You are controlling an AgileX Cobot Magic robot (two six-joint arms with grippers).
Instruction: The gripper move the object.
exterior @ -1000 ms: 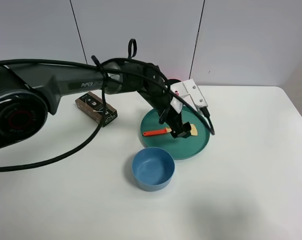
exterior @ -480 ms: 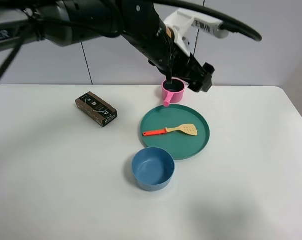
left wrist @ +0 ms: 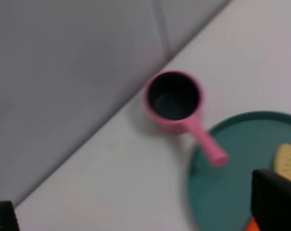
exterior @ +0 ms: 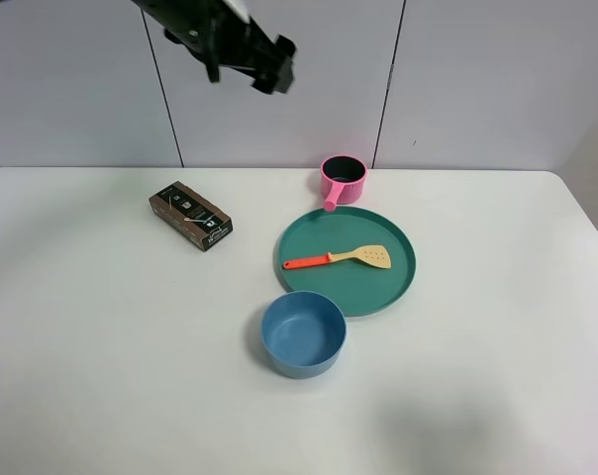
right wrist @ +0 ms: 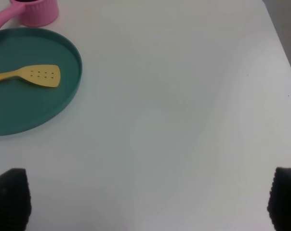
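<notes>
Upper left of the high view: left arm's black-fingered claw (exterior: pixel 269 64) hangs far above the white worktop (exterior: pixel 101 346), carrying nothing. Small toy spatula (exterior: pixel 339 258), pale yellow perforated blade with thin orange-red handle, lies flat in the round teal plate (exterior: pixel 378 292) at frame centre, handle pointing left.

Left wrist view: left claw (left wrist: pixel 138 207) fingers sit at the lower corners, spread wide, empty. Spatula blade (left wrist: pixel 289 161) peeks in at the right edge.

Right wrist view: right claw (right wrist: pixel 145 197) likewise released, bare worktop between its fingers. Spatula (right wrist: pixel 32 74) upper left, on the plate (right wrist: pixel 34 110).

Judgement: light, stiff, thin plastic, likely to skid on the smooth plate. Best pinched across the handle near the blade.
</notes>
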